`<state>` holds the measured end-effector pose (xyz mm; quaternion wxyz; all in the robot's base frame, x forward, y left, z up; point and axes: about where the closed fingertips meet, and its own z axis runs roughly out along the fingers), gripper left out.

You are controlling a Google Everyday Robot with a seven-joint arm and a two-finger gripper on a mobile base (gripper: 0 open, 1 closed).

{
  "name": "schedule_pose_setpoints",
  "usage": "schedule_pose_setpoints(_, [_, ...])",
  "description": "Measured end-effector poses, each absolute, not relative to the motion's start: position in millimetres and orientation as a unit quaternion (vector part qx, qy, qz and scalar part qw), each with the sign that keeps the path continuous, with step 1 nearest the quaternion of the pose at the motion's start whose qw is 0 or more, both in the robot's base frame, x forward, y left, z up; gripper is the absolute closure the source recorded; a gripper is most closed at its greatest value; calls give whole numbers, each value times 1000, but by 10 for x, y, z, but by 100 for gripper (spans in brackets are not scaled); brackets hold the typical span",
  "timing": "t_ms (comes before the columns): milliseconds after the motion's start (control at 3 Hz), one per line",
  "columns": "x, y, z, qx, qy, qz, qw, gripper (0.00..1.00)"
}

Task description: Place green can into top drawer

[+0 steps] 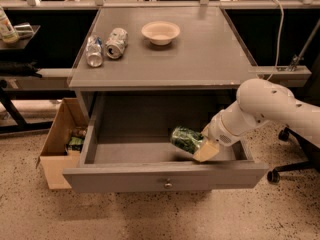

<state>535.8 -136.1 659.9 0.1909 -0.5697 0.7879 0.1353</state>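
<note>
A grey cabinet fills the middle of the frame, seen from above and in front. Its top drawer (120, 178) is pulled fully open toward the lower edge of the frame. It is wide and shallow, with a flat front panel and one small round metal knob (168, 185) at the centre.

A white robot arm (260, 106) reaches in from the right edge. It ends in the gripper (201, 146), which is inside the drawer at its right side. The jaws are closed on one end of the green can (185, 138). The can, mottled green and white, lies tilted on its side, pointing toward the left of the frame, inside the drawer right of centre and near the front panel. Whether it touches the drawer floor cannot be told.

On the grey worktop (215, 54) above, two silver cans (105, 46) lie side by side in the upper left. A shallow pale bowl (160, 32) sits to their right, apart from them.

On the floor at the left, just beside the drawer, stands an open brown cardboard box (55, 144) with small items inside.
</note>
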Motion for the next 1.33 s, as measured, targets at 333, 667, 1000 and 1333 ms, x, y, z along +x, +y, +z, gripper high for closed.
schedule_pose_setpoints(333, [5392,-1376,6553,-567,790,135,191,100])
schedule_pose_setpoints(667, [5401,-1379,6588,-567,790,135,191,100])
schedule_pose_setpoints(1000, [5453,-1394,6575,-565,791,135,194,100])
schedule_pose_setpoints(1333, [5789,-1411,6621,-570,780,130,224,100])
